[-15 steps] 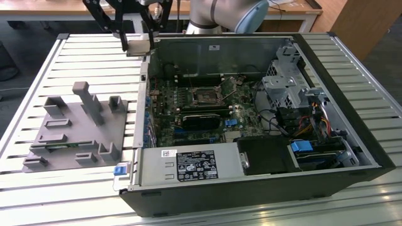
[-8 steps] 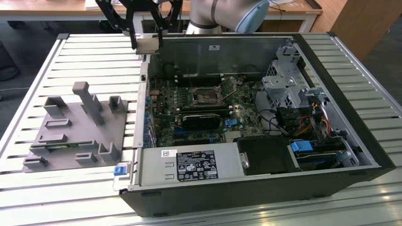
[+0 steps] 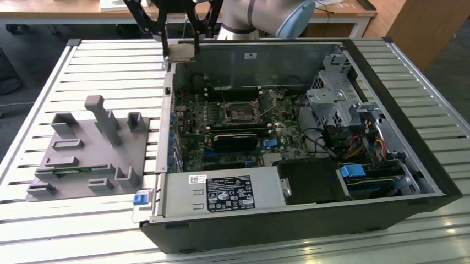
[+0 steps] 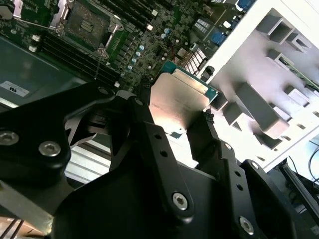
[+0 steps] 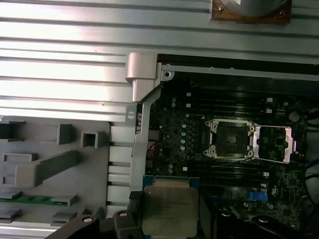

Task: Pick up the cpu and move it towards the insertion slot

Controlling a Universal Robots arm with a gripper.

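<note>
Your slatted metal counter [image 3: 110,60] carries an open computer case [image 3: 294,220] and, on the exterior view's left, a grey plastic fixture [image 3: 88,154]. Inside the case, the insertion slot [image 3: 240,111] sits open on the motherboard [image 3: 220,132]. Your gripper [image 3: 182,49] hangs above the case's far corner, clenched on the cpu [image 5: 169,210], held well apart from the slot.

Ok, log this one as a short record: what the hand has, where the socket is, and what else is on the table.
hand: shut on the chip
chip: held in the air above the open computer case, near its edge
socket: on the motherboard, open, nothing in it, chip not yet over it
grey fixture: on the slatted table beside the case, at the exterior view's left
</note>
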